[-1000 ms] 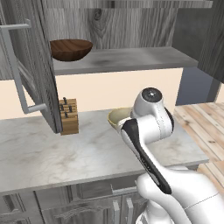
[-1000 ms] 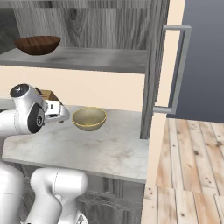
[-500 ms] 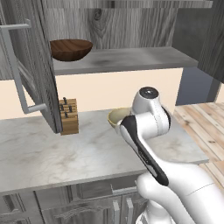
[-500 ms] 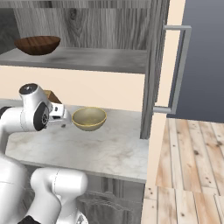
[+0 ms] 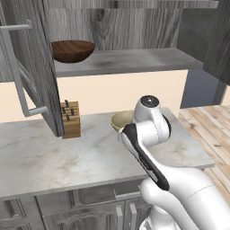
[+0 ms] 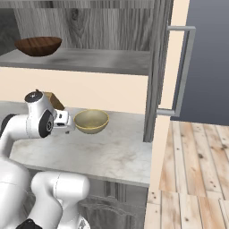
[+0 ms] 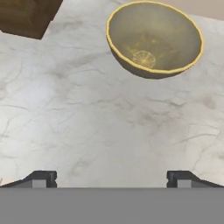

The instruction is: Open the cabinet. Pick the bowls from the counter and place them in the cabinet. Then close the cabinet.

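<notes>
Sitting upright on counter (image 7: 87, 127), beige-tan bowl (image 7: 154, 40) lay ahead of pincer (image 7: 111, 179), apart from it, slightly toward right fingertip (image 7: 183, 178) side in hand view. Pincer spread wide, grasping nothing, bare marbled slab between tips. Knife block (image 5: 70, 119) stood near bowl, by open cabinet door (image 5: 33, 63). Dark brown wooden bowl (image 5: 72, 50) rested on cabinet (image 6: 112, 27) shelf above.

My arm has swung toward the beige bowl (image 6: 91, 120), so in the right base view my wrist now sits closer to centre. My pincer (image 7: 111, 178) has neared the bowl's rim above the tabletop (image 7: 87, 122).
</notes>
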Robot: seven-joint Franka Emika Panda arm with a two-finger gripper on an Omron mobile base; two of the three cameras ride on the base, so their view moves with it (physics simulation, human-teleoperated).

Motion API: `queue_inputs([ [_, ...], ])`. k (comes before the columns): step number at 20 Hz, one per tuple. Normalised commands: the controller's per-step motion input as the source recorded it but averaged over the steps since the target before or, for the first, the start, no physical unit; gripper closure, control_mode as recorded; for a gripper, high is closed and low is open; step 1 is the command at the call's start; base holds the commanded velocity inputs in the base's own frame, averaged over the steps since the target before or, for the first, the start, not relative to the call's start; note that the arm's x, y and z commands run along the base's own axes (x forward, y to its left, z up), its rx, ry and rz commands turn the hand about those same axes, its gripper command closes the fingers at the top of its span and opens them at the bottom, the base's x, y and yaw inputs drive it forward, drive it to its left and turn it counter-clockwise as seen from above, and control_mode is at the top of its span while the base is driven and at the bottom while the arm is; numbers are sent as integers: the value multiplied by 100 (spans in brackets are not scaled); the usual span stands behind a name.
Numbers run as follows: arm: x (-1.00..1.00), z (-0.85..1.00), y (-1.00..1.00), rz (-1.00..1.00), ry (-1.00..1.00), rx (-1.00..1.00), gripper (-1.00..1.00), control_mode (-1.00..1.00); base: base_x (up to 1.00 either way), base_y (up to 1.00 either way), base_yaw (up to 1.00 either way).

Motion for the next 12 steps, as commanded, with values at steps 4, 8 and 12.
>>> queue_inputs([
  [4, 21, -3, 0, -3, 0, 0, -100, -100, 0, 0, 0],
  [8, 21, 0, 0, -2, 0, 0, -100, -100, 0, 0, 0],
  [12, 29, 0, 0, -1, 0, 0, -100, -100, 0, 0, 0],
])
